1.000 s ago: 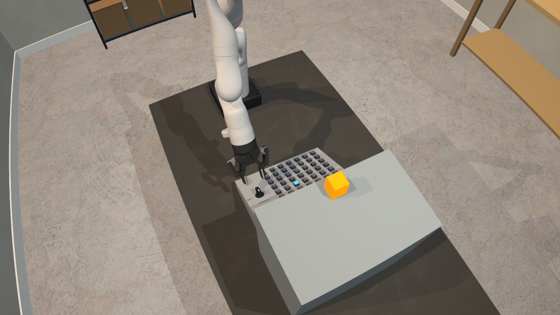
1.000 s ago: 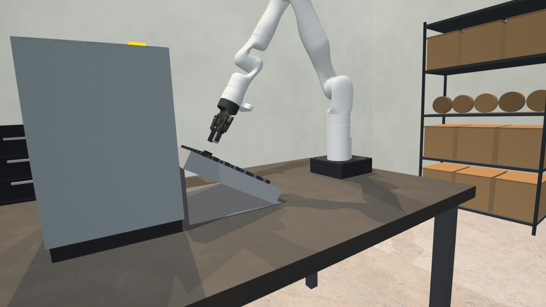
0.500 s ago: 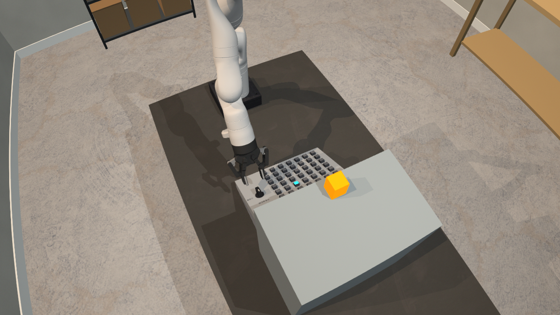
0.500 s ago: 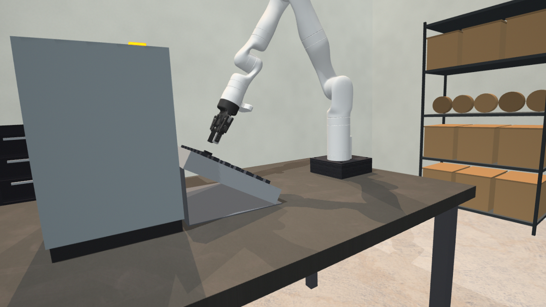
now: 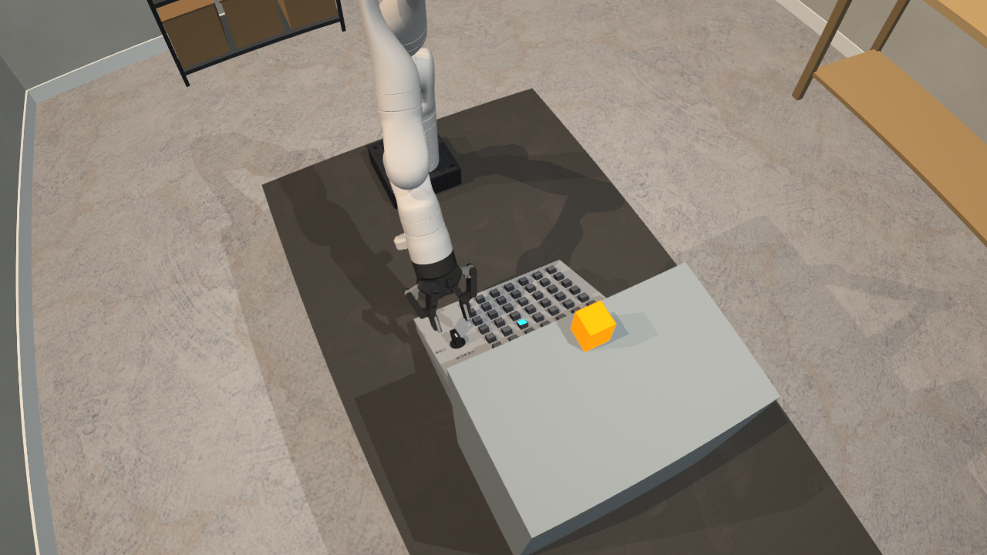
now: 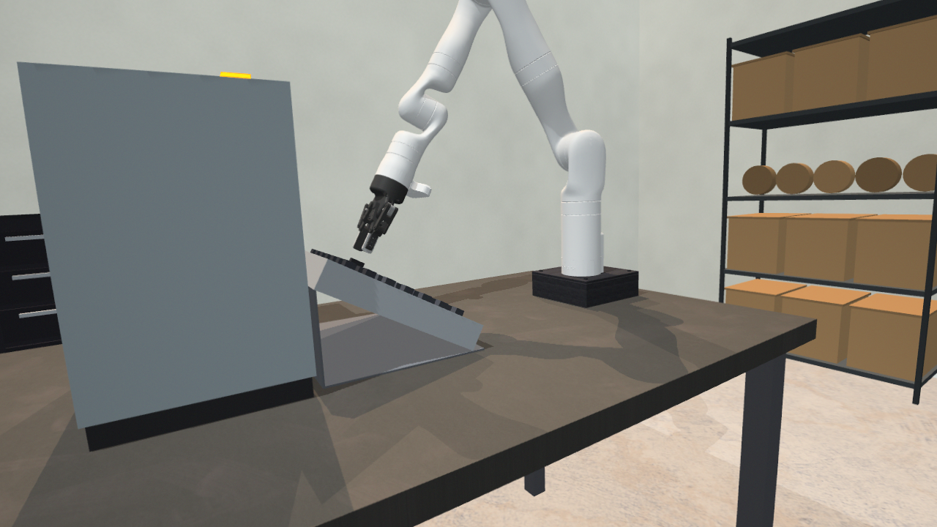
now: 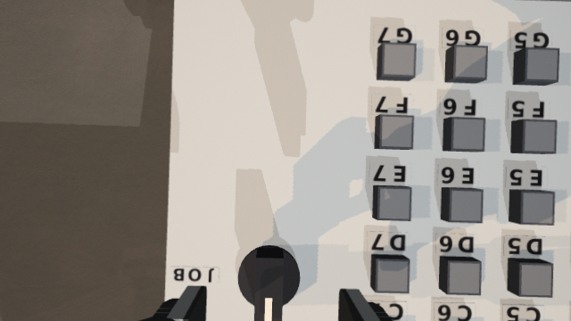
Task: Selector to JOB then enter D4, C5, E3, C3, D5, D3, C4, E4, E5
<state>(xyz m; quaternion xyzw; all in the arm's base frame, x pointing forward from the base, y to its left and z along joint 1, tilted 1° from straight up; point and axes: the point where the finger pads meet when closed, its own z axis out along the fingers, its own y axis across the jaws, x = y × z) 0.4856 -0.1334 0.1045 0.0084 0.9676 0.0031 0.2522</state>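
Claw (image 5: 448, 318) half open, gripping nothing, hovering just above the black selector knob (image 7: 268, 276) at the sloped keypad's (image 5: 441, 347) corner, its fingertips cut off by the wrist view's lower edge, knob's white mark partly cropped, JOB label (image 7: 194, 275) beside it.

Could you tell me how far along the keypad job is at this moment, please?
Done: probing in TEACH, since one key glows cyan on the panel. In hand: the open gripper hangs just above the black selector knob, fingers on either side; its white mark does not point to the JOB label. Left: turning the selector, then all nine keys.
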